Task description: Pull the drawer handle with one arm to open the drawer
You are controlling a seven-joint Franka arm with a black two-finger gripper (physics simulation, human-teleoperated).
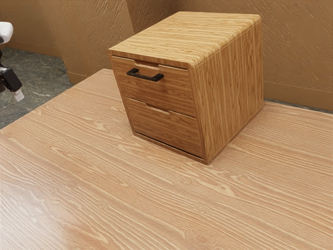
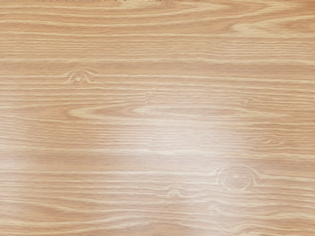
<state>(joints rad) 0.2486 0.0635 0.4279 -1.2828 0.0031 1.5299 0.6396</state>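
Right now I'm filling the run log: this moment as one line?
drawer: shut | handle: untouched | arm: exterior view's left edge, apart from cabinet

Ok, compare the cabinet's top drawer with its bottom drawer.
The top drawer carries a black bar handle; the bottom drawer has none. The top drawer sits under the cabinet's top, the bottom drawer just above the table. Both are light wood, look shut, and have a shallow notch in the upper edge.

We're in what looks like a plain home or office room: a small two-drawer wooden cabinet (image 1: 208, 78) towards the far side of a broad wood-grain table (image 1: 104, 198), rough brown plaster walls (image 1: 296, 47) behind, dark stone floor (image 1: 41, 78) far left.
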